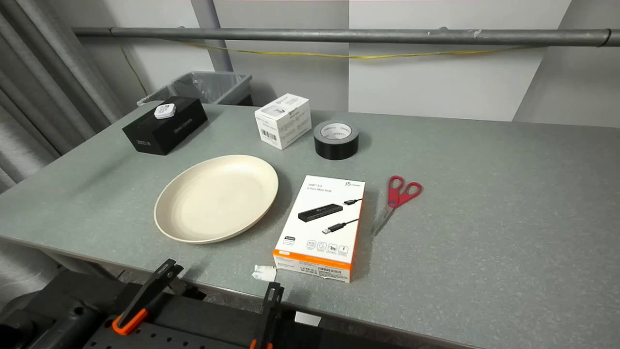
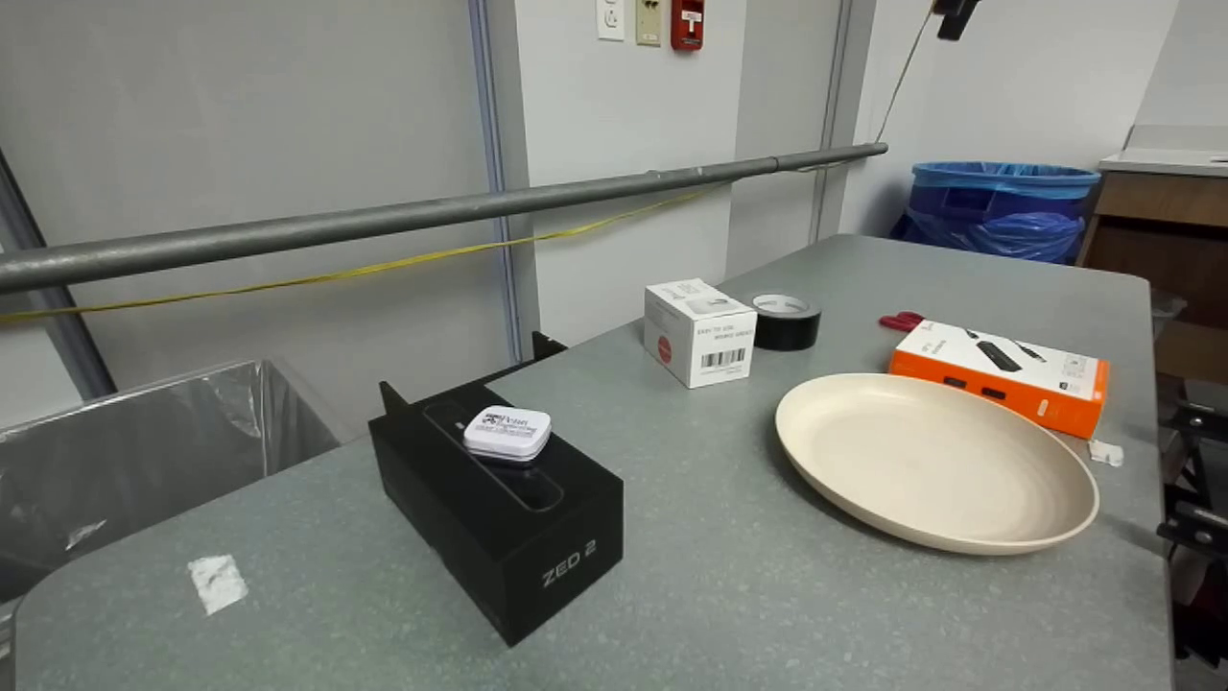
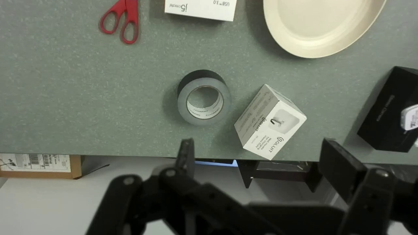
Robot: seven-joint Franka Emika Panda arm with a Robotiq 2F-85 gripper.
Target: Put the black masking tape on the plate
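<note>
The black masking tape lies flat on the grey table, hollow centre up, beside a small white box; it shows in both exterior views (image 1: 336,149) (image 2: 788,333) and in the wrist view (image 3: 204,113). The cream plate rests on the table apart from the tape; it shows in both exterior views (image 1: 218,199) (image 2: 935,461) and is cut off at the top of the wrist view (image 3: 312,36). My gripper (image 3: 258,147) is open with nothing between its fingers. In the wrist view its fingers appear below the tape and the plate. The exterior views do not show the gripper.
The small white box (image 1: 284,121) stands close to the tape. A white and orange hub box (image 1: 322,225) lies between the plate and red scissors (image 1: 399,196). A black box (image 2: 499,518) with a small white tin (image 2: 507,433) on top stands near a bin (image 2: 173,451).
</note>
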